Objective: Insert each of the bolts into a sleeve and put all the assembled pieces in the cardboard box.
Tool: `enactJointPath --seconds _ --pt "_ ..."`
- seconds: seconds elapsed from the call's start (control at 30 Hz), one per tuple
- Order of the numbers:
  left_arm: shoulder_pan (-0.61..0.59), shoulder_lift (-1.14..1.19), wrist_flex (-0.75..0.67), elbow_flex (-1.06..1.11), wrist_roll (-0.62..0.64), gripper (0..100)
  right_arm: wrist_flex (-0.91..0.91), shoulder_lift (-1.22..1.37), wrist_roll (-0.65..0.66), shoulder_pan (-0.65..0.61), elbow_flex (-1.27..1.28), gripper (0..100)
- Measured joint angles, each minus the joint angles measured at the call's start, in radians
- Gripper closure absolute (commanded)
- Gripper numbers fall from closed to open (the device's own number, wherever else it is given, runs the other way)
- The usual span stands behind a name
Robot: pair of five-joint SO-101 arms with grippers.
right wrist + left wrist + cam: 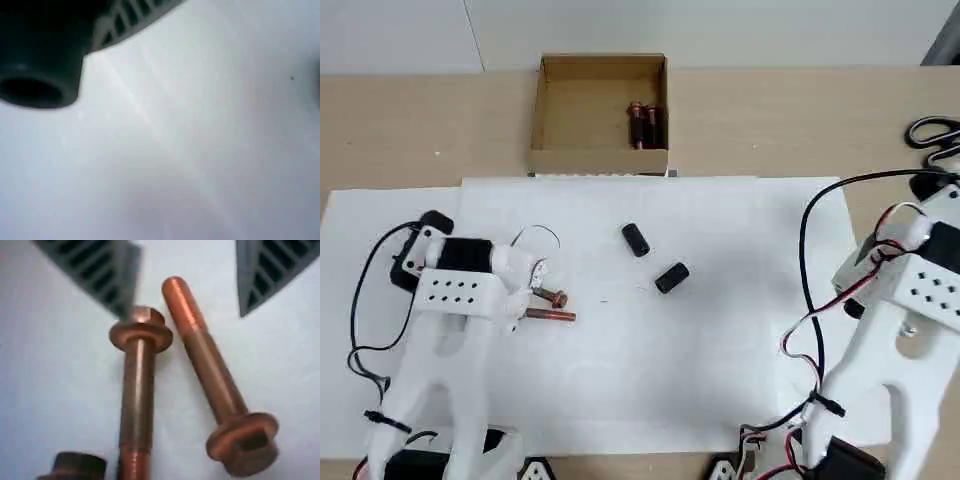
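Bolts (210, 370) lie between open, empty left jaws — right jaws grip a sleeve (37, 65).

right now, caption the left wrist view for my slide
Left gripper open over two copper flange bolts lying head-to-tail on the white sheet, a third bolt's head at the edge.
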Motion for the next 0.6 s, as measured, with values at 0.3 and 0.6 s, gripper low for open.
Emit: enactJointPath --seconds 0.3,0.6 --pt "-0.003 0.000 -0.184 0.143 0.000 83 0.000 0.000 0.000 0.000 0.000 99.5" --pt "-0.032 0.000 -0.230 0.167 0.002 83 0.000 0.000 0.000 0.000 0.000 99.5"
